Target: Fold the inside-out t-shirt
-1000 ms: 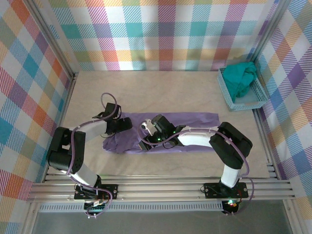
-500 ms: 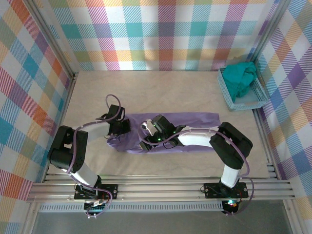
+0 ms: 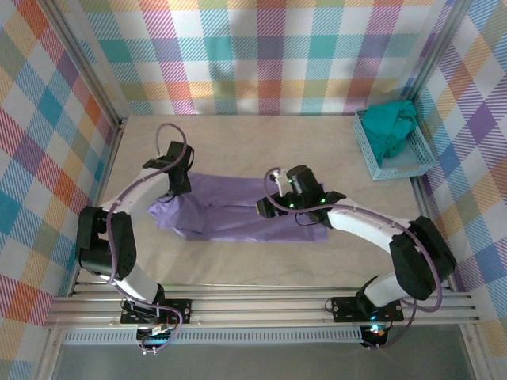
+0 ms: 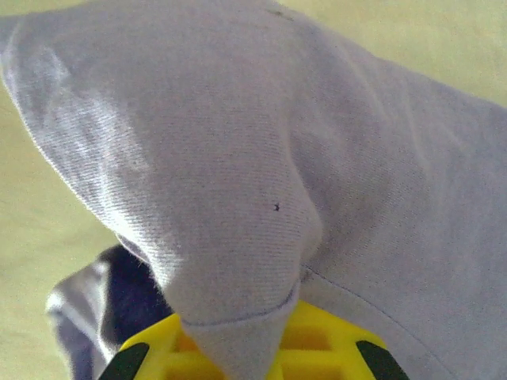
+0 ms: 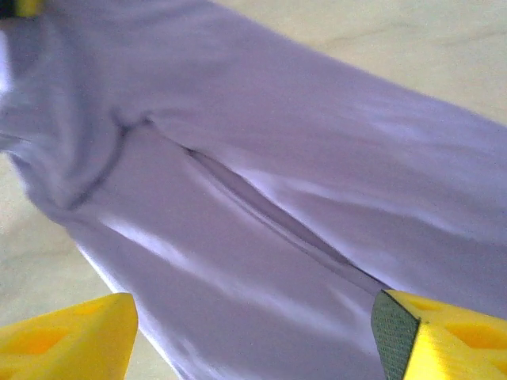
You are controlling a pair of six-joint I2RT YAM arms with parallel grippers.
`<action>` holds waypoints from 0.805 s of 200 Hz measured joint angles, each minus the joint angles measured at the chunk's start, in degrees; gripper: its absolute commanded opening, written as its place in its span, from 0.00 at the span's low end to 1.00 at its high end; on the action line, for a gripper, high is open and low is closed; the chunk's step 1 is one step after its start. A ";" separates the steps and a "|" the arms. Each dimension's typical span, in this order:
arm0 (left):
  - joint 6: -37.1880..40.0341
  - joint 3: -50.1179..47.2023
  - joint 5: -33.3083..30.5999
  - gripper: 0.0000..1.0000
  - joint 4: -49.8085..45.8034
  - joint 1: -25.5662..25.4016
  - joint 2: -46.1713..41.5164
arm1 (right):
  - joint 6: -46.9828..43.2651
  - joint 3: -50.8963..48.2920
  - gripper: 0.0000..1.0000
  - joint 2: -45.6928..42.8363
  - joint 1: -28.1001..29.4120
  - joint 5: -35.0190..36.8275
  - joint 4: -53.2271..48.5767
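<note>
- So, the lavender t-shirt (image 3: 238, 212) is lying on the table (image 3: 238, 142) as a long band running left to right. It sits in the nearer half, with one arm at each side.
- The left gripper (image 3: 176, 188) is right on the shirt's far-left corner. In the left wrist view a fold of purple cloth runs straight down between the yellow fingers (image 4: 158, 352), so it's pinched tight on the shirt.
- From that pinch the fabric fans out in a rounded hump, and there's bare table past it on the left and at the top right.
- The left arm (image 3: 131, 207) comes up from its base along the left side. Its elbow is low near the left edge, and the forearm angles away and to the right, with the wrist tipped down onto the corner.
- The right gripper (image 3: 268, 207) is over the shirt, a bit right of its middle.
- From the right wrist view, its two yellow fingers (image 5: 67, 336) stand wide apart with flat shirt and a diagonal crease between them, and no fabric caught in them. Can't tell if the tips actually touch the cloth.
- The right arm (image 3: 372, 226) has its elbow out near the right edge, and the forearm stretches left across the shirt's right end.
- Way off in the far right corner there's a blue basket (image 3: 404, 170) with a teal garment (image 3: 392, 127) in it, well apart from the shirt.
</note>
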 measured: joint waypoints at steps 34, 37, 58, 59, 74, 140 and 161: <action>3.61 12.52 -17.64 0.00 -10.14 0.35 5.03 | 1.05 -1.46 0.80 -3.43 -3.50 3.65 -4.63; 3.72 13.46 -18.78 0.00 -10.95 0.35 5.70 | 1.07 -1.64 0.80 -3.67 -3.67 4.00 -4.96; 4.37 18.71 -25.27 0.00 -15.69 -0.44 10.54 | 1.25 -2.97 0.80 -5.09 -4.90 5.77 -6.36; 4.39 18.97 -25.57 0.00 -16.00 -0.48 10.80 | 1.22 -3.06 0.81 -5.16 -4.98 5.86 -6.47; 4.48 21.73 -28.20 0.00 -19.45 -2.38 14.03 | 1.27 -3.61 0.81 -5.81 -5.75 6.60 -7.13; -1.16 41.20 -24.37 0.19 -33.22 -25.40 30.64 | 1.22 -5.38 0.82 -9.66 -9.20 10.71 -9.07; -2.40 52.24 -17.18 0.53 -34.32 -33.35 39.56 | 1.20 -6.19 0.82 -12.74 -11.15 12.85 -9.88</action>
